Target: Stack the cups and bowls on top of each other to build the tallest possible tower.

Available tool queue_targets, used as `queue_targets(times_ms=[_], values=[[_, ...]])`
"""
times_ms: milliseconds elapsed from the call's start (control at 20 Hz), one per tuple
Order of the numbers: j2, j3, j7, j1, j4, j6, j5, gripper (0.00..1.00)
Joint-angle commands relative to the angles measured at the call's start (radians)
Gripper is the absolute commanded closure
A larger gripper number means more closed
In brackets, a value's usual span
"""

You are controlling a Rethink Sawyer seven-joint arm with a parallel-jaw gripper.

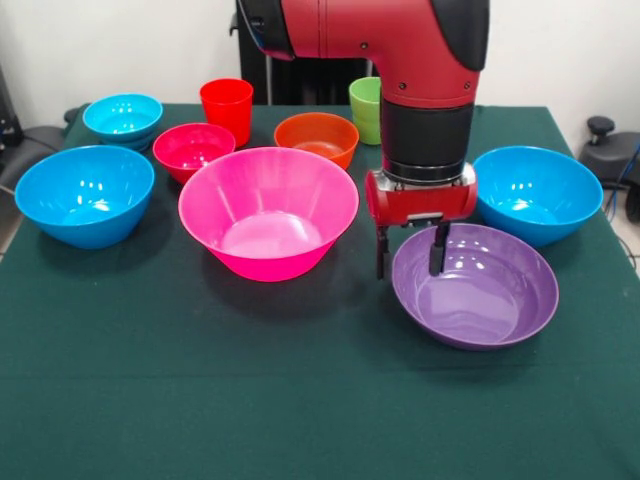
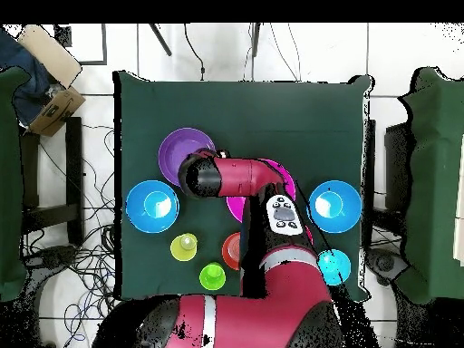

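The gripper [image 1: 410, 250], fingers apart, straddles the rim of the wide shallow purple plastic bowl [image 1: 480, 295]; nothing stacked yet.

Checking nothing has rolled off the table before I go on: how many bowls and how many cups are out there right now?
Bowls: 7 - pink bowl, purple bowl, blue bowl, second blue bowl, orange bowl, magenta-red bowl, cyan bowl
Cups: 3 - red cup, green cup, yellow cup (overhead view only)
Total: 10
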Motion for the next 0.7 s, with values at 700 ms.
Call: queue_targets(times_ms=[700], values=[[0.067,0.067,0.074,-0.002,0.055,-0.113,-0.102,0.0]])
